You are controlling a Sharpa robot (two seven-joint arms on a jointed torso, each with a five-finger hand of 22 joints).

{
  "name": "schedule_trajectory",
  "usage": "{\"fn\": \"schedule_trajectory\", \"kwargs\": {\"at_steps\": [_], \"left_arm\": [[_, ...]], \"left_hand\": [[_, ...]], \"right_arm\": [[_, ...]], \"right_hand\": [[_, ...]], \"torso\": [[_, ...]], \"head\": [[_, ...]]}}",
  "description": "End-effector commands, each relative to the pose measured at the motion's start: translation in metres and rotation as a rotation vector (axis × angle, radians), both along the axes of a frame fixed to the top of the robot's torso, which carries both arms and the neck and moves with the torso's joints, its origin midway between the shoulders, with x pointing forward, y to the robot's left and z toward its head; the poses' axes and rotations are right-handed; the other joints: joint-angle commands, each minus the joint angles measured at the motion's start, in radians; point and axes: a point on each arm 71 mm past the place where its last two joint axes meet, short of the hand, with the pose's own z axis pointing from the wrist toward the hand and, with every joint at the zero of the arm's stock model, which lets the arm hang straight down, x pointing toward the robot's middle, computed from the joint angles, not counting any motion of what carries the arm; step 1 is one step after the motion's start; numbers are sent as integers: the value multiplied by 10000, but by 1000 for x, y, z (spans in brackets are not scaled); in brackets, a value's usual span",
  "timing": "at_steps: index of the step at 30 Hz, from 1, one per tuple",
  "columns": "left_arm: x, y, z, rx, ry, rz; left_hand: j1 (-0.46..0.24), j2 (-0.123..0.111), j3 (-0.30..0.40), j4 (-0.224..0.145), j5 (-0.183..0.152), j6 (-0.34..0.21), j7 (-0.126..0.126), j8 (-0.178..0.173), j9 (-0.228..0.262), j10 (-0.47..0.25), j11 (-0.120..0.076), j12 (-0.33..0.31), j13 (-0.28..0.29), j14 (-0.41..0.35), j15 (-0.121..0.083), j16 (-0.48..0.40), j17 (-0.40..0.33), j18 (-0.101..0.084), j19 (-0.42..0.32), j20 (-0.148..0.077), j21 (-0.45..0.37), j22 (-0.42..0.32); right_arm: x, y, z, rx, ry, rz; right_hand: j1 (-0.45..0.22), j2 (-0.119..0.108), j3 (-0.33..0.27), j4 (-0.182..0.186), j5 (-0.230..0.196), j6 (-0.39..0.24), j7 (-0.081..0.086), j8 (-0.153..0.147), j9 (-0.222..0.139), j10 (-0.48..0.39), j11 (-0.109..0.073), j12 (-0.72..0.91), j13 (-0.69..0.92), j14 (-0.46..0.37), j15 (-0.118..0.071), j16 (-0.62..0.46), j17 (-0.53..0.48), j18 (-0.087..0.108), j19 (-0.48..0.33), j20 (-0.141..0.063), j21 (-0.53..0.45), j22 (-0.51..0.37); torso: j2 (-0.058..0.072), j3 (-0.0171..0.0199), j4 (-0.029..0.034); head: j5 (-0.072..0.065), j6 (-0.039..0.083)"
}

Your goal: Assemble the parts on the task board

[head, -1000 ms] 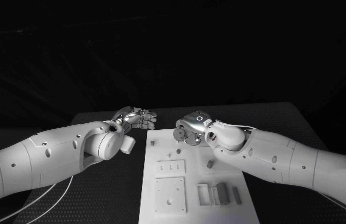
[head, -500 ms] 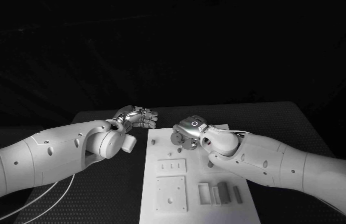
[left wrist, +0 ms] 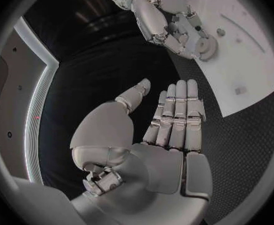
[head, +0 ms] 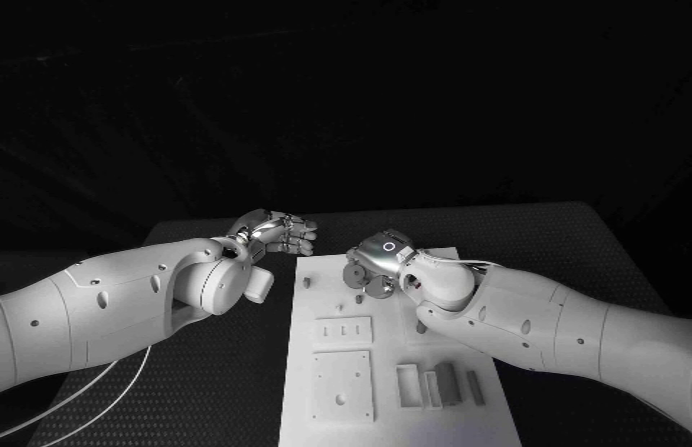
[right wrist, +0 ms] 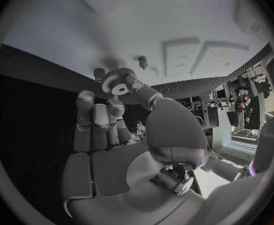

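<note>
Grey toothed gear (right wrist: 117, 81) pinched in right robot hand (head: 378, 259) over white task board (head: 325, 367). Left robot hand (left wrist: 168, 120) flat, fingers straight, holding nothing, above black table (head: 216, 367).

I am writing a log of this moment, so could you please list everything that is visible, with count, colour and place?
Task board: one, white, middle of the black table.
Gear: one, grey, toothed, pinched by the right hand above the board's far end.
Pegs: a few, small, grey, standing on the board.
Blocks: several, grey and white, lying flat in a row at the board's near right.
Table: one, black.
Left hand: silver, flat, holding nothing, beside the board's far left corner.
Right hand: silver, holding the gear.
</note>
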Motion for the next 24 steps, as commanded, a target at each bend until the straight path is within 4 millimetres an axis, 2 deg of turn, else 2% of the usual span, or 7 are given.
{"fn": "schedule_trajectory", "kwargs": {"at_steps": [1, 17, 24], "left_arm": [[0, -3, 1, -97, -34, -130], [0, -3, 1, -104, -20, -164], [0, -3, 1, -104, -24, -165]], "left_hand": [[-53, -61, -35, 43, 30, -77, -21, -42, -10, -7, 26, -57, -10, -4, 27, -61, 19, 60, -29, 9, -67, 16], [-58, -61, -37, 46, 30, -87, -18, -45, -13, -13, 31, -62, -14, -4, 27, -74, 31, 61, -31, 9, -73, 21], [-58, -60, -36, 47, 30, -89, -17, -46, -14, -15, 33, -64, -14, -2, 27, -78, 36, 61, -31, 10, -74, 23]], "right_arm": [[-1, 2, -2, -160, -16, 150], [2, 0, -4, -187, 74, 55], [3, 2, -5, -180, 175, 72]], "right_hand": [[37, -76, 39, 14, 4, 1715, -50, -59, 13, -228, -138, 15, -17, 13, -63, 46, -16, 205, 7, -60, 8, 121], [42, -103, 39, 2, 4, 1694, -43, -84, 2, -226, -133, 14, -39, -28, -63, 39, -90, 205, 6, -63, -3, 117], [65, -123, 56, -26, 4, 1541, 14, -202, -48, -272, -82, -9, -95, -244, -33, -6, -391, 205, -18, -60, -44, 109]], "torso": [[2, 6, -10], [-5, 24, -21], [-6, 13, -12]], "head": [[1, -12], [-3, -84], [-22, -103]]}}
